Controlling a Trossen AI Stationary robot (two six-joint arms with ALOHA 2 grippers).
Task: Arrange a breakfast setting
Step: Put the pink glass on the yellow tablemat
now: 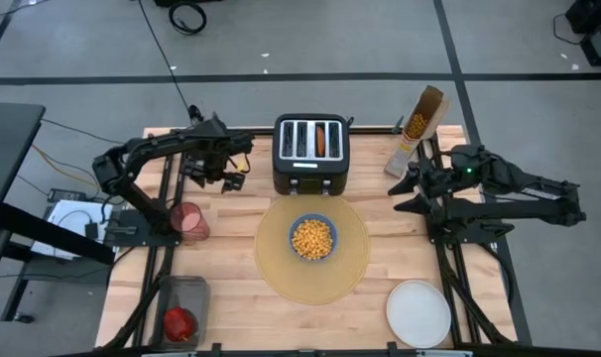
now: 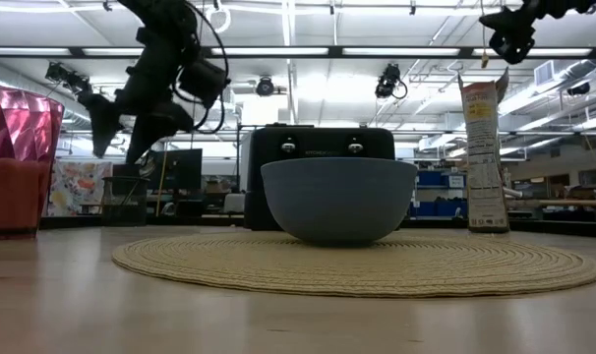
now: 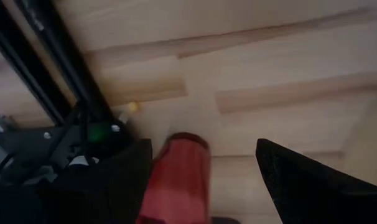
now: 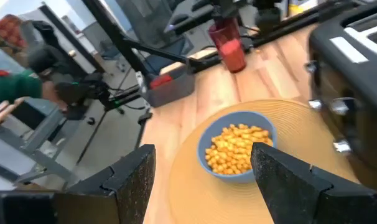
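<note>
- Left gripper [image 1: 224, 169], fingers spread and holding nothing, hangs above the table's back left, near the pink translucent cup [image 1: 189, 220].
- Right gripper [image 1: 408, 188] likewise gapes empty beside the cereal box [image 1: 417, 129].
- Small blue bowl [image 1: 312, 237] of cereal sits on the large round tan placemat [image 1: 352, 266]; the cup probably comes next.
- Only overhead shows the white round plate [image 1: 419, 312]; the right wrist view also shows what seems the red apple [image 1: 179, 322].

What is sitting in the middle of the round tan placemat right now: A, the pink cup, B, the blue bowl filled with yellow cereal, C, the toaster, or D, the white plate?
B: the high view shows the blue bowl of yellow cereal centred on the placemat, with nothing else on it.
</note>
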